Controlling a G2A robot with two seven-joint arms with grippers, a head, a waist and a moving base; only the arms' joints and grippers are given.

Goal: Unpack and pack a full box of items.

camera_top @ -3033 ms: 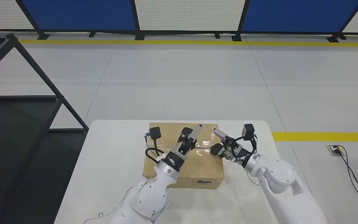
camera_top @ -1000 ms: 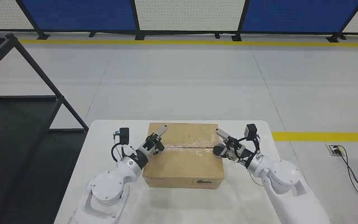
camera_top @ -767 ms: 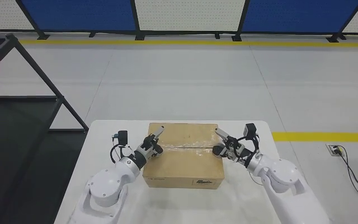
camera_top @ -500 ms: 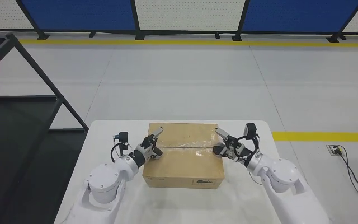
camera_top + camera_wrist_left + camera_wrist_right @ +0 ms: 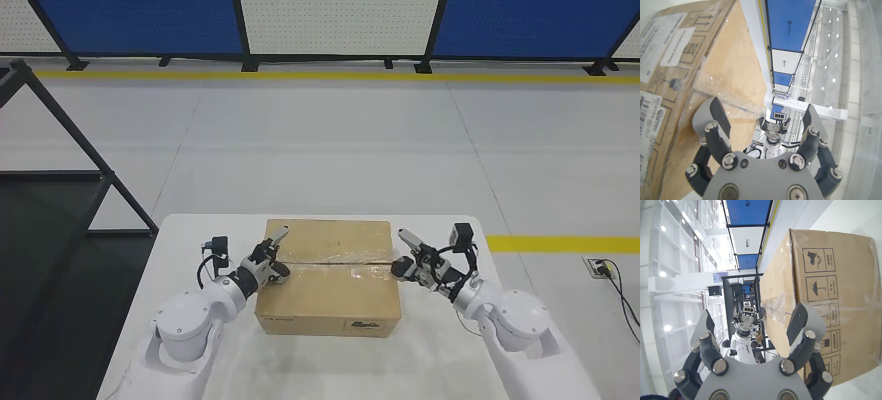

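A closed brown cardboard box (image 5: 330, 275) sits mid-table, its top seam sealed with clear tape (image 5: 335, 262). My left gripper (image 5: 272, 252) is open at the box's left top edge, one finger over the tape end (image 5: 728, 106) and the other off the box. My right gripper (image 5: 404, 252) is open just off the box's right top edge, level with the seam. In the right wrist view the box's printed side (image 5: 829, 298) is close to one finger (image 5: 797, 323). Each wrist view shows the other arm's gripper across the box.
The white table (image 5: 200, 380) has bare room in front of the box and on both sides. A black metal rack (image 5: 60, 180) stands off the table's left. Blue and white partition panels (image 5: 330, 25) line the far floor.
The left gripper has drawn back from the box's top middle to its left edge. The right gripper has slid right, off the box's right edge.
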